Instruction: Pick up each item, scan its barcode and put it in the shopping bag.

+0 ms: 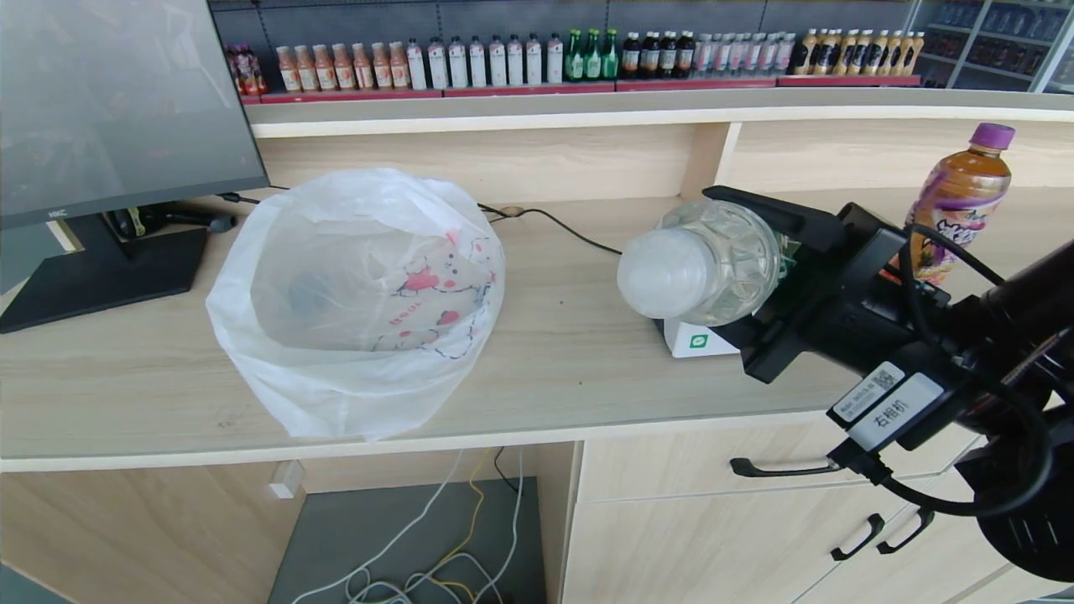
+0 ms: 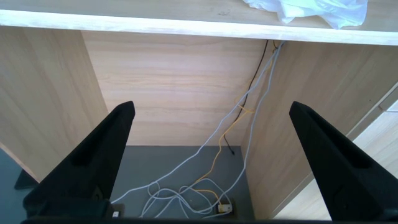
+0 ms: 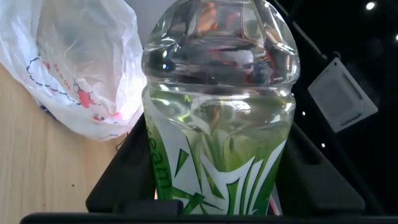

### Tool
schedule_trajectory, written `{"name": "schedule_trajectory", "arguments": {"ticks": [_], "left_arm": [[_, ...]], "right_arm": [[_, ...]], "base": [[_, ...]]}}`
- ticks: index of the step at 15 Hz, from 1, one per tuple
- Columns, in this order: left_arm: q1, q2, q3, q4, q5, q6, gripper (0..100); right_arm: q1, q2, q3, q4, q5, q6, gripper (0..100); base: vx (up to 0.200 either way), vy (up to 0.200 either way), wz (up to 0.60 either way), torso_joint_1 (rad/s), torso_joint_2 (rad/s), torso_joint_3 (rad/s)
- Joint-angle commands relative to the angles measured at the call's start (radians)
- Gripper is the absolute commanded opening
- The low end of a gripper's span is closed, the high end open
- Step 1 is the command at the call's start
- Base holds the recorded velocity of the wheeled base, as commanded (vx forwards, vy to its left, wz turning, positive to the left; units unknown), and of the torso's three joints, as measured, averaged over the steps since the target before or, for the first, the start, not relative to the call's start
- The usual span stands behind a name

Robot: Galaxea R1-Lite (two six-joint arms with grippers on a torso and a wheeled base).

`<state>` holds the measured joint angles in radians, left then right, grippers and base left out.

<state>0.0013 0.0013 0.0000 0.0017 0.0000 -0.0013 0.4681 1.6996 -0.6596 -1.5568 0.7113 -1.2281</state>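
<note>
Clamped in the right gripper [image 1: 732, 277], a clear water bottle [image 1: 709, 260] is held on its side, cap toward the camera, above a small white box [image 1: 698, 341] that is mostly hidden beneath it. The open shopping bag [image 1: 361, 294] is seen farther left on the bench [image 1: 554, 352]; its contents cannot be made out. The left gripper [image 2: 211, 115], fingers apart, is held in front of the bench, higher than its top.

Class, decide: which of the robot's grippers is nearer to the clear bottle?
Right. The right gripper is shut on the clear bottle, holding it above the counter. The left gripper is open and higher than the counter top, in front of its edge, apart from the bottle.
</note>
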Motion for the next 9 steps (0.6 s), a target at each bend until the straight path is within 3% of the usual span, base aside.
{"name": "schedule_trajectory", "arguments": {"ticks": [1, 9], "left_arm": [[0.0, 0.0, 0.0, 0.0, 0.0, 0.0, 100], [0.0, 0.0, 0.0, 0.0, 0.0, 0.0, 100]], "right_arm": [[0.001, 0.02, -0.003, -0.005, 0.0, -0.001, 0], [-0.009, 0.12, -0.061, -0.006, 0.053, 0.006, 0]], "base": [[0.0, 0.0, 0.0, 0.0, 0.0, 0.0], [0.0, 0.0, 0.0, 0.0, 0.0, 0.0]]}}
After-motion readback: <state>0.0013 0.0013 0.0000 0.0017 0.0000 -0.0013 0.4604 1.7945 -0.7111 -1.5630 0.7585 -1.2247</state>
